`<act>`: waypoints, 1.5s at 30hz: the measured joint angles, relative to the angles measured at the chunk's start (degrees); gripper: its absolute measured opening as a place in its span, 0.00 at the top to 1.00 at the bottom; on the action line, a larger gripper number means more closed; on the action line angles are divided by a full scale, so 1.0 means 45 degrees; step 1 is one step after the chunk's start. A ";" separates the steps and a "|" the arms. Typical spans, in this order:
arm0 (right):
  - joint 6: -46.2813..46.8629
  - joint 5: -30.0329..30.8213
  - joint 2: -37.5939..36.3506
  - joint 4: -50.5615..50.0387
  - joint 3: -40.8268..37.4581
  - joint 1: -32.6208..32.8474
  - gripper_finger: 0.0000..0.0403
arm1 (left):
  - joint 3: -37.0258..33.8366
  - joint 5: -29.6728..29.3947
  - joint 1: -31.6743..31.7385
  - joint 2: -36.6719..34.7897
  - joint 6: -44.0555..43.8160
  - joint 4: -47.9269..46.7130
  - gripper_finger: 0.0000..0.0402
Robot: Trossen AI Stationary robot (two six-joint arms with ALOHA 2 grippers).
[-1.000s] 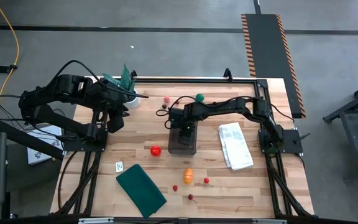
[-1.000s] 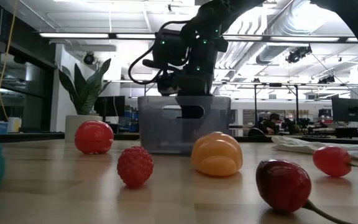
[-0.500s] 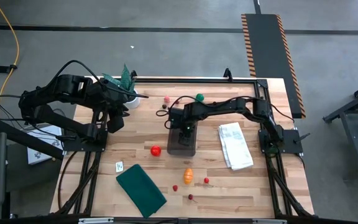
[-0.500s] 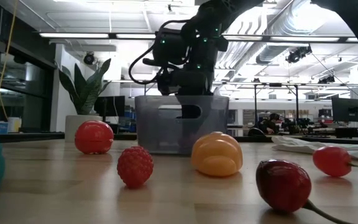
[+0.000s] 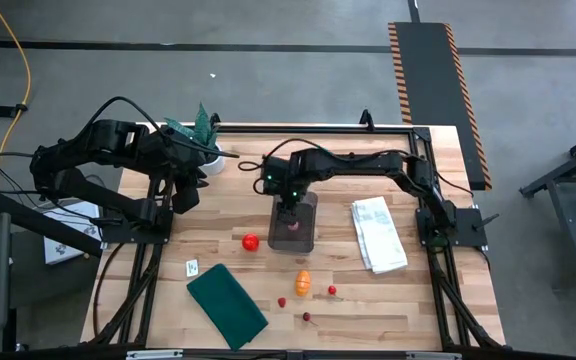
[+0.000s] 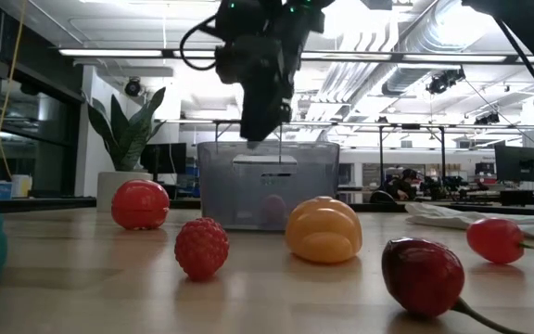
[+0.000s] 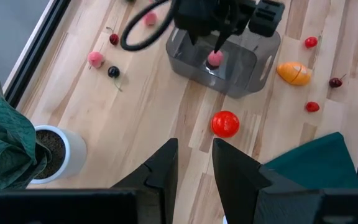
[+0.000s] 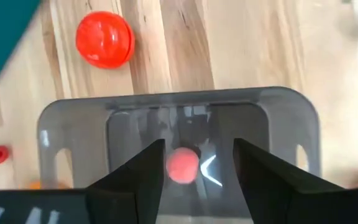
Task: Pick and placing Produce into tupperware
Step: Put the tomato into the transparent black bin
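The clear grey tupperware (image 5: pixel 303 235) stands mid-table on its base. A small pink piece of produce (image 8: pixel 182 165) lies on its floor. My right gripper (image 8: pixel 197 171) hangs open just above the tupperware (image 6: pixel 239 186), fingers pointing down, nothing between them. Other produce rests on the wood: a red ball (image 5: pixel 251 241), an orange piece (image 5: pixel 303 282) and small red pieces (image 5: pixel 331 290). More pink and dark berries (image 7: pixel 95 59) lie farther back. My left gripper (image 7: pixel 196 149) waits narrowly open at the table's left, near the plant.
A dark green cloth (image 5: pixel 226 305) lies near the front edge. A folded white cloth (image 5: pixel 378 233) lies right of the tupperware. A potted spiky plant (image 5: pixel 203 130) stands at the far left. A small white card (image 5: pixel 192 267) lies on the table near the green cloth.
My right gripper has risen straight up out of the tupperware and now hangs above its rim. The pink piece stays on the tupperware's floor. My left arm has kept still.
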 joint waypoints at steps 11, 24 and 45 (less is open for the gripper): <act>-0.1214 0.1237 -0.0044 -0.3639 0.0985 -0.0422 0.55 | 0.0000 0.0000 0.0005 -0.0002 0.0231 0.0005 0.78; -0.0326 0.1672 -0.1446 -0.3743 0.0985 -0.2393 0.55 | 0.0005 -0.0063 0.0005 -0.0002 0.0232 0.0022 0.78; -0.0848 0.2194 -0.2195 -0.4383 -0.1352 -0.5066 0.55 | -0.1883 0.1114 0.0000 0.0012 0.0643 0.1410 0.78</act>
